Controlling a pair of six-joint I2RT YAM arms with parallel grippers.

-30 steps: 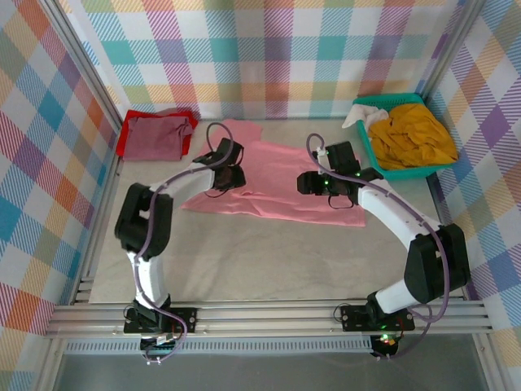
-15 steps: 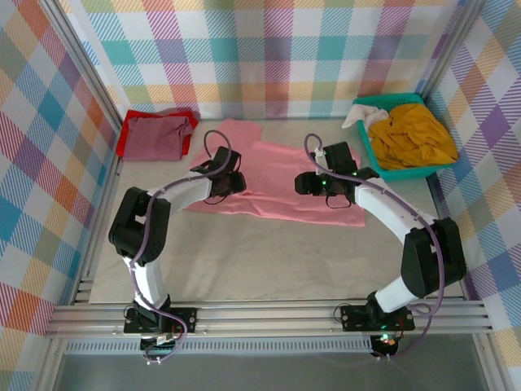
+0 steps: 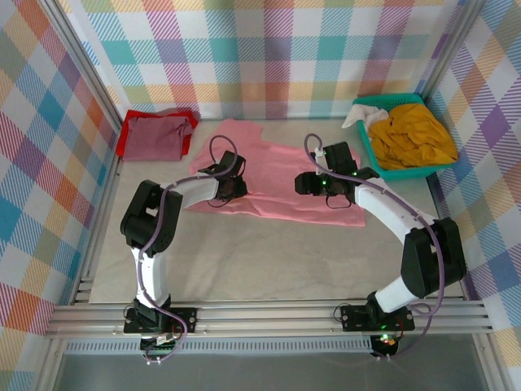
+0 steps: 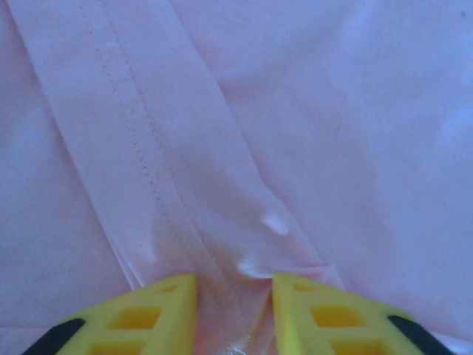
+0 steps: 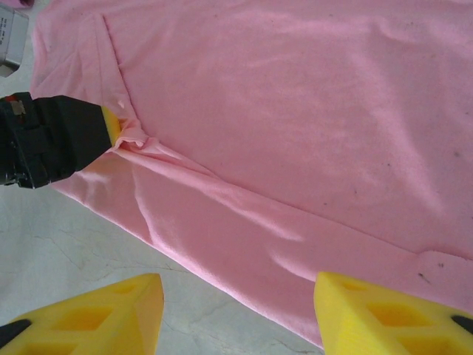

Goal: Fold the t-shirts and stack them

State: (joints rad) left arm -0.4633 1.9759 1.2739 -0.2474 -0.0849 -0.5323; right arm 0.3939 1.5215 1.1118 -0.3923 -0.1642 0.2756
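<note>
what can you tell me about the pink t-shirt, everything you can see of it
The pink t-shirt is plain salmon soft cloth with a stitched hem and small dark specks, lying spread and wrinkled on the grey table. The left gripper has its jaws pinched on a fold at its left edge, puckering the cloth. The right gripper hangs open over its near edge.

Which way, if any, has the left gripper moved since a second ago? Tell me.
Yes. The left gripper shifted toward the near edge, away from the maroon t-shirt.
</note>
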